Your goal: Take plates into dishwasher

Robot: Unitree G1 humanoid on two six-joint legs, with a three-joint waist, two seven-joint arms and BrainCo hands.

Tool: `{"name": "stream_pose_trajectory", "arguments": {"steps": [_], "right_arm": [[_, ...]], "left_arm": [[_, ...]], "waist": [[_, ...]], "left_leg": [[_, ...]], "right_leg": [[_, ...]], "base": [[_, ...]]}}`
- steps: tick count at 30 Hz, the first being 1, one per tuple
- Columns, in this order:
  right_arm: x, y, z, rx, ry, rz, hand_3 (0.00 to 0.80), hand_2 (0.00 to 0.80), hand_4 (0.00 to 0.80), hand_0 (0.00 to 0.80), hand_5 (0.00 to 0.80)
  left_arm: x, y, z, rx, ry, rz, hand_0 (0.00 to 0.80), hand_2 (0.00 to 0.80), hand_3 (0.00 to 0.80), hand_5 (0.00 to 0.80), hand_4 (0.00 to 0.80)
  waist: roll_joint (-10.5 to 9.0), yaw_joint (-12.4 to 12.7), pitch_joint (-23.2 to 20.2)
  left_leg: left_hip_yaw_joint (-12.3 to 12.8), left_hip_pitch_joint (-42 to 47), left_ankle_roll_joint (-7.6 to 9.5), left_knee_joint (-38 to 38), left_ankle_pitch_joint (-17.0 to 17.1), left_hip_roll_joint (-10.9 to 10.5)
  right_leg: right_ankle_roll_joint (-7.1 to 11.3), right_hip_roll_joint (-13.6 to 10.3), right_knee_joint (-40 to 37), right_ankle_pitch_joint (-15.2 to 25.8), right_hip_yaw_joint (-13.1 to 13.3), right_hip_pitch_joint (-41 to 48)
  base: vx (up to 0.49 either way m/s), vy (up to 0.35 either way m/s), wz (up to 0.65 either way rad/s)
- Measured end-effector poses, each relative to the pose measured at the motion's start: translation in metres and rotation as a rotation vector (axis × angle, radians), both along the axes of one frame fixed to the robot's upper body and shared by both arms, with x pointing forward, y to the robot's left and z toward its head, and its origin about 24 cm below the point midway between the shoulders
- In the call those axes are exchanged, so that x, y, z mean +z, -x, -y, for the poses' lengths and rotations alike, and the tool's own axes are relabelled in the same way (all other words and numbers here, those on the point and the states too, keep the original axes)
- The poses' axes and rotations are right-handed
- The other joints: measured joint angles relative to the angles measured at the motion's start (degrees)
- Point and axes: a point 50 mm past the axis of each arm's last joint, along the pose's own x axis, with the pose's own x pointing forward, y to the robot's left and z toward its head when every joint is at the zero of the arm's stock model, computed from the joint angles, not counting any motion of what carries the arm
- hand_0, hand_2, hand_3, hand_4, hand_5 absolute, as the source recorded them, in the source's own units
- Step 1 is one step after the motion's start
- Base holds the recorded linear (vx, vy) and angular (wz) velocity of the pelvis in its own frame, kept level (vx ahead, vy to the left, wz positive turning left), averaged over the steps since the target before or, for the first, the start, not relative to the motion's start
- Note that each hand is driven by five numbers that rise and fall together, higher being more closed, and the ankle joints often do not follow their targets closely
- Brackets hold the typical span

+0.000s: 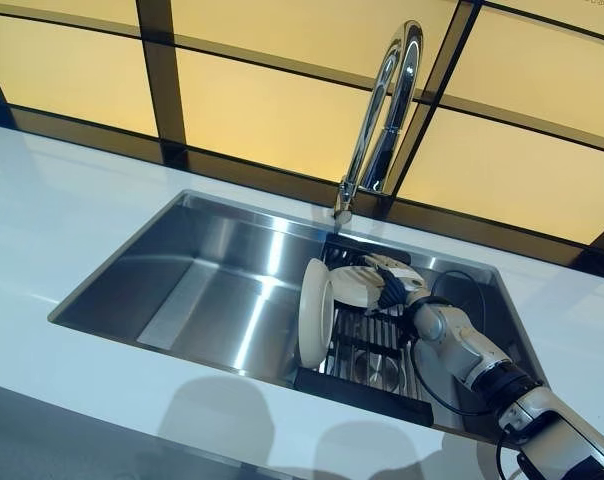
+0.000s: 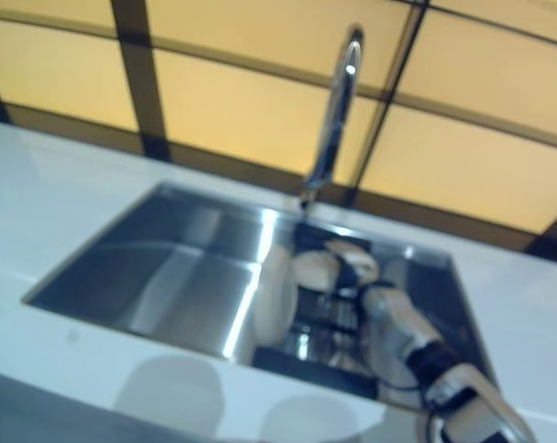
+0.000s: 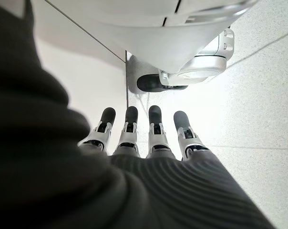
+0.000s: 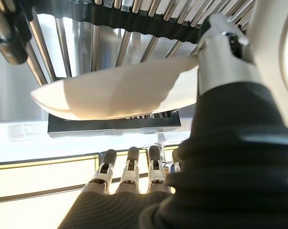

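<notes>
A white plate (image 1: 315, 312) stands on edge in the black dish rack (image 1: 372, 385) at the right end of the steel sink (image 1: 182, 290). My right hand (image 1: 390, 288) reaches into the rack for a second white plate (image 1: 348, 287), tilted, just behind the standing one. In the right wrist view this plate (image 4: 115, 93) lies between my thumb (image 4: 220, 52) on its rim and my fingers (image 4: 129, 171) beneath it, over the rack's metal bars. My left hand (image 3: 144, 138) shows only in its own wrist view, fingers straight, holding nothing.
A tall chrome faucet (image 1: 382, 110) rises behind the sink, above the rack. A white counter (image 1: 72, 210) surrounds the sink. The sink's left part holds no dishes. Yellow panels with dark frames line the back wall.
</notes>
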Motion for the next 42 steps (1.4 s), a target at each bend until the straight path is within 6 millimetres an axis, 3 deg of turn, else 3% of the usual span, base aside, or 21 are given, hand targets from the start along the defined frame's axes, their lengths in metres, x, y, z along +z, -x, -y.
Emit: {"name": "stream_pose_trajectory", "arguments": {"steps": [1,4,7,8,9,13,14,18,19,25,30,34,42], "right_arm": [[0.000,0.000,0.000,-0.002,-0.002,0.008,0.047,0.047,0.047,0.047,0.047],[0.001,0.000,-0.001,0.004,-0.003,0.020,0.066,0.066,0.066,0.066,0.066],[0.002,0.000,-0.001,0.002,-0.006,0.035,0.191,0.191,0.191,0.191,0.191],[0.002,0.001,-0.001,0.003,-0.008,0.043,0.198,0.198,0.198,0.198,0.198],[0.003,0.000,0.000,-0.010,-0.001,0.062,0.267,0.267,0.267,0.267,0.267],[0.005,0.000,0.003,-0.039,0.009,0.102,0.342,0.342,0.342,0.342,0.342],[0.006,0.000,0.003,-0.044,0.007,0.116,0.408,0.408,0.408,0.408,0.408],[0.019,-0.003,0.002,-0.063,0.012,0.186,0.483,0.483,0.483,0.483,0.483],[0.022,-0.003,0.002,-0.064,0.011,0.199,0.540,0.540,0.540,0.540,0.540],[0.031,-0.005,0.001,-0.072,0.013,0.244,0.555,0.555,0.555,0.555,0.555],[0.033,-0.005,0.001,-0.076,0.011,0.263,0.621,0.621,0.621,0.621,0.621],[0.036,-0.005,0.002,-0.090,0.008,0.281,0.791,0.791,0.791,0.791,0.791],[0.033,-0.007,0.009,-0.138,0.014,0.273,0.800,0.800,0.800,0.800,0.800]], "left_arm": [[0.000,0.000,0.000,0.000,0.000,0.000,0.000,0.000,0.000,0.000,0.000],[0.000,0.000,0.000,0.000,-0.001,0.000,0.000,0.000,0.000,0.000,0.000],[0.000,0.000,0.000,0.000,-0.001,-0.001,0.000,0.000,0.000,0.000,0.000],[0.000,0.000,-0.001,0.000,-0.002,-0.001,0.000,0.000,0.000,0.000,0.000],[0.000,0.000,-0.001,0.000,-0.002,-0.001,0.000,0.000,0.000,0.000,0.000],[0.000,0.001,-0.001,0.000,-0.003,-0.001,0.000,0.000,0.000,0.000,0.000],[0.000,0.001,-0.001,0.000,-0.003,-0.001,0.000,0.000,0.000,0.000,0.000],[0.000,0.001,-0.001,0.000,-0.003,-0.001,0.000,0.000,0.000,0.000,0.000],[0.000,0.000,-0.001,0.000,-0.003,-0.001,0.000,0.000,0.000,0.000,0.000],[0.000,0.000,-0.001,0.000,-0.003,0.000,0.000,0.000,0.000,0.000,0.000],[0.000,0.000,-0.001,-0.001,-0.003,0.000,0.000,0.000,0.000,0.000,0.000],[0.000,0.000,-0.001,-0.004,-0.004,-0.001,0.000,0.000,0.000,0.000,0.000],[0.000,0.000,-0.001,-0.004,-0.004,-0.001,0.000,0.000,0.000,0.000,0.000]], "waist": [[0.00,-0.01,0.00],[-0.04,-0.04,-0.02],[-0.04,-0.07,-0.03],[-0.05,-0.09,-0.03],[-0.05,-0.05,-0.03],[-0.05,0.02,-0.03],[-0.05,0.05,-0.03],[-0.05,0.06,-0.03],[-0.05,0.06,-0.03],[-0.05,0.06,-0.03],[-0.06,0.09,-0.03],[-0.05,0.07,-0.03],[0.00,0.02,-0.01]], "left_leg": [[-0.01,0.00,0.00,0.00,0.00,0.00],[-0.02,0.01,0.00,0.00,0.00,0.01],[-0.05,0.01,0.00,0.03,0.00,0.01],[-0.05,0.01,0.00,0.07,0.00,0.01],[-0.05,0.01,0.01,0.10,0.02,0.01],[-0.07,-0.01,0.03,0.09,0.03,0.00],[-0.09,-0.01,0.03,0.06,0.03,-0.01],[-0.14,-0.02,0.03,0.02,0.03,-0.06],[-0.15,-0.02,0.03,0.01,0.03,-0.07],[-0.21,-0.02,0.03,0.02,0.02,-0.07],[-0.26,-0.03,0.03,0.04,0.03,-0.07],[-0.28,-0.03,0.03,0.03,0.03,-0.11],[-0.29,-0.06,0.03,0.03,0.03,-0.11]], "right_leg": [[0.00,0.00,0.00,0.00,0.00,0.00],[0.01,0.00,0.00,0.01,0.00,0.02],[0.06,0.01,0.00,0.05,0.01,0.05],[0.08,0.01,0.00,0.07,0.00,0.07],[0.09,0.01,0.00,0.07,0.01,0.07],[0.10,0.00,0.00,0.06,0.02,0.06],[0.10,-0.01,0.00,0.07,0.01,0.06],[0.10,-0.03,0.00,0.07,-0.01,0.05],[0.10,-0.04,0.00,0.07,-0.02,0.05],[0.10,-0.04,0.00,0.06,-0.04,0.08],[0.10,-0.04,0.00,0.07,-0.07,0.10],[0.10,-0.06,0.00,0.06,-0.07,0.09],[0.10,-0.07,0.00,0.06,-0.07,0.06]], "base": [[0.000,0.000,0.00],[0.000,0.000,0.00],[0.000,0.000,0.00],[0.000,0.000,0.00],[0.000,0.000,0.00],[0.000,0.000,0.00],[0.000,0.000,0.00],[0.000,0.000,0.00],[0.000,0.000,0.00],[0.000,0.000,0.00],[0.000,0.000,0.00],[0.000,0.000,0.00],[0.000,0.000,0.00]]}}
